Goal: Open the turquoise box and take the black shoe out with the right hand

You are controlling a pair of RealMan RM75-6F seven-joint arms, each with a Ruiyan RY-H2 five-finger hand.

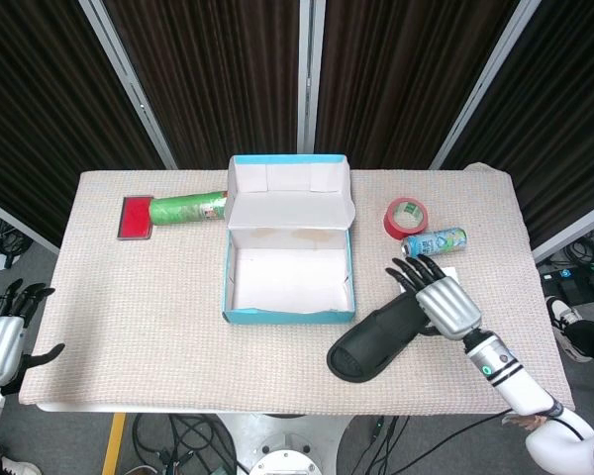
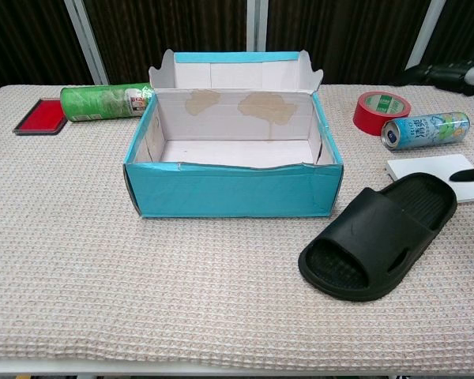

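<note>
One black shoe, a slide sandal, lies flat and sole-down on the counter near its front edge, just off the front right corner of the turquoise box. The right hand hovers over the shoe's heel end with its fingers spread wide and holding nothing; the chest view cuts it off, showing only dark fingertips at the right border. The left hand hangs off the counter's left front corner, partly cropped, fingers apart and empty. The one box stands open, lid flap upright at the back, its white interior bare with two brown stains on the back wall. Right of it lie one white card, partly hidden by the hand from above, one drink can on its side and one red tape roll. At the far left lie one green tube and one red pad.
</note>
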